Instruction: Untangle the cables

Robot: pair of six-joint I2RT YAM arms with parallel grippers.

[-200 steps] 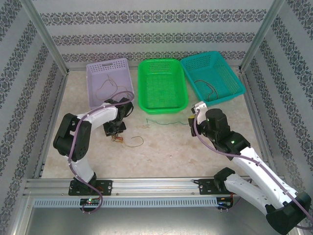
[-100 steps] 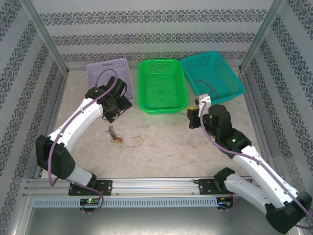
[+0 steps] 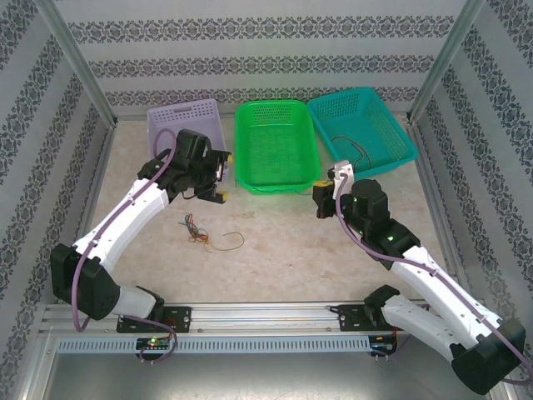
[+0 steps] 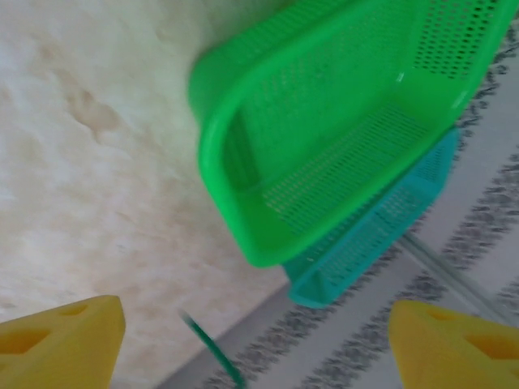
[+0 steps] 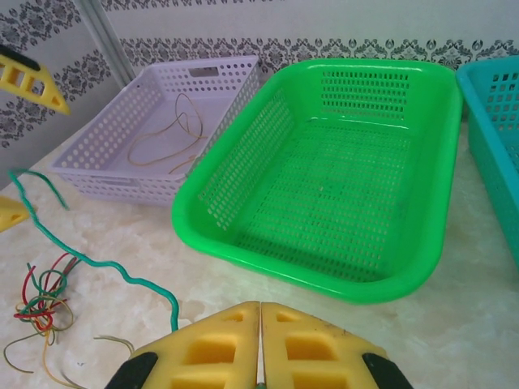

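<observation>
No legible text — none anywhere

We see a beige marbled tabletop [image 3: 275, 267] enclosed by walls [image 3: 266, 50] papered in grey damask bands. Aluminium posts [image 3: 79, 71] stand at its rear corners.

3 baskets [image 3: 187, 117] [image 3: 275, 142] [image 3: 366, 117], 2 pincers [image 4: 255, 344] [image 5: 259, 324] (cables [image 3: 196, 229] uncountable)

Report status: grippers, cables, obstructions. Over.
Left gripper open, empty. Right gripper shut on green cable. Other cables tangled on table. Nothing blocking.
</observation>
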